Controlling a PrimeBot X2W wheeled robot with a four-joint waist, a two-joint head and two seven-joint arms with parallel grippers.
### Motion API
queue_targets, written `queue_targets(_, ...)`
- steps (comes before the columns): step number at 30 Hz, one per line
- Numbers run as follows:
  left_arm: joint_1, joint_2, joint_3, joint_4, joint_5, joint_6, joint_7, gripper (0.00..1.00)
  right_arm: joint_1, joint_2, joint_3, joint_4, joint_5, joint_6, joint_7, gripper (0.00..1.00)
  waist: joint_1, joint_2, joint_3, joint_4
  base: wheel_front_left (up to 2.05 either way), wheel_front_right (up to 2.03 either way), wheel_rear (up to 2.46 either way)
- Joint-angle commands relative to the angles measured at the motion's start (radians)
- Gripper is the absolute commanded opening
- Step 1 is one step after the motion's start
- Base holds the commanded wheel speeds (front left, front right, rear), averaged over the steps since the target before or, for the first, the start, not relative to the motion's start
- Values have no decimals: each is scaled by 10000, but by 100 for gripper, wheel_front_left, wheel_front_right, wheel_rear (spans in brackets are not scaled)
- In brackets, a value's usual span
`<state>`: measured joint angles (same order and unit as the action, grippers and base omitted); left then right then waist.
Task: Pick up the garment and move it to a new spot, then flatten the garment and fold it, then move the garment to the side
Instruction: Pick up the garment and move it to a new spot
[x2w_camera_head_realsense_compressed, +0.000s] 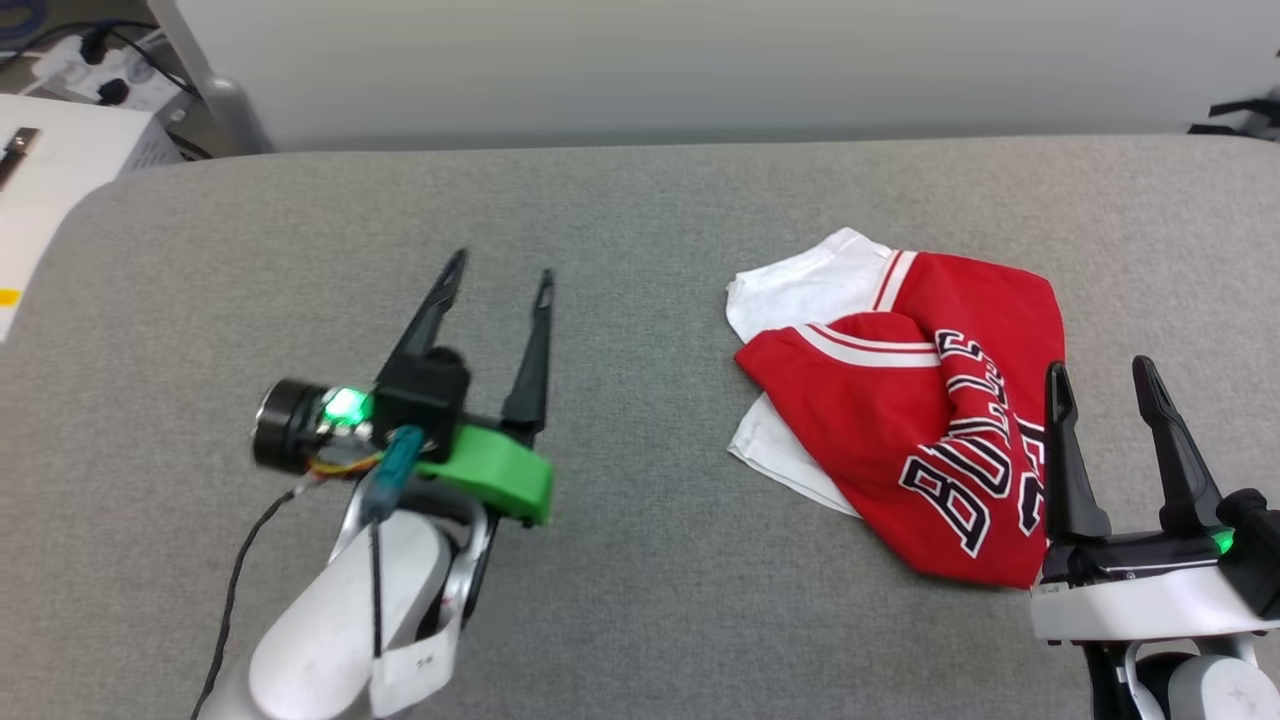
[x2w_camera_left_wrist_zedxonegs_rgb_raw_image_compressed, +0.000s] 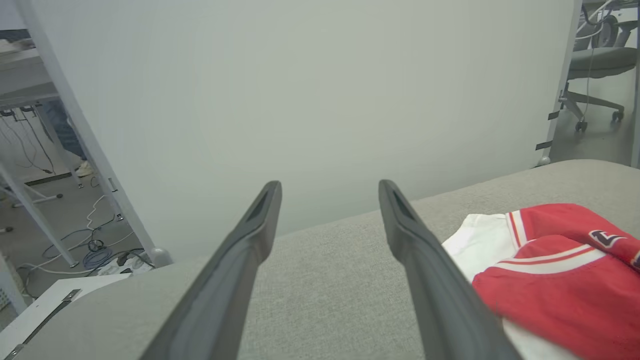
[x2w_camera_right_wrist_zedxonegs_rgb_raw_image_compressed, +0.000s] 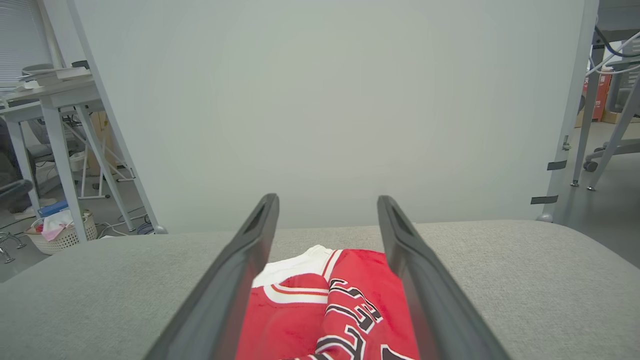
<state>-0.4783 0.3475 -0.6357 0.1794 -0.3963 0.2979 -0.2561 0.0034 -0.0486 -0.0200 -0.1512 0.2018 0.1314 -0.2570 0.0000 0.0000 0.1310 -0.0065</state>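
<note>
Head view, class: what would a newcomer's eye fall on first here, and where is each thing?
The crumpled red Bulls jersey, with white parts showing, lies on the right half of the grey padded surface. Next comes the bright green bracket on the left gripper, which is open over bare surface at the lower left. The right gripper, also open, sits at the jersey's near right edge.

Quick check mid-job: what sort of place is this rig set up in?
Probably an office or lab test bay: a grey cloth-covered table backed by a white partition, with a wheeled office chair, a desk and loose floor cables beyond it.
</note>
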Motion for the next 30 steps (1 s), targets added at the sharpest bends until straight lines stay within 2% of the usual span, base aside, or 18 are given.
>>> queue_targets(1,471,28,337,-167,166,85,-55,100,149,-16,-6,43,-101,-7,-47,100,0,0,-279,263,0,0,0)
queue_targets(7,2180,-204,1930,-847,670,44,-56,100,308,-16,47,117,-128,-7,-47,100,0,0,-465,377,0,0,0)
queue_targets(16,4039,-1056,3748,-1201,1493,-657,-56,100,614,-16,152,342,-252,-7,-47,100,0,0,-659,350,0,0,0)
queue_targets(24,4804,-1768,4743,-1261,2222,-1389,-56,100,943,-16,171,703,-439,-7,-47,100,0,0,-872,370,0,0,0)
queue_targets(30,5180,-2186,5300,-1186,2597,-1773,-56,100,1140,-16,214,835,-474,-7,-47,100,0,0,-996,378,0,0,0)
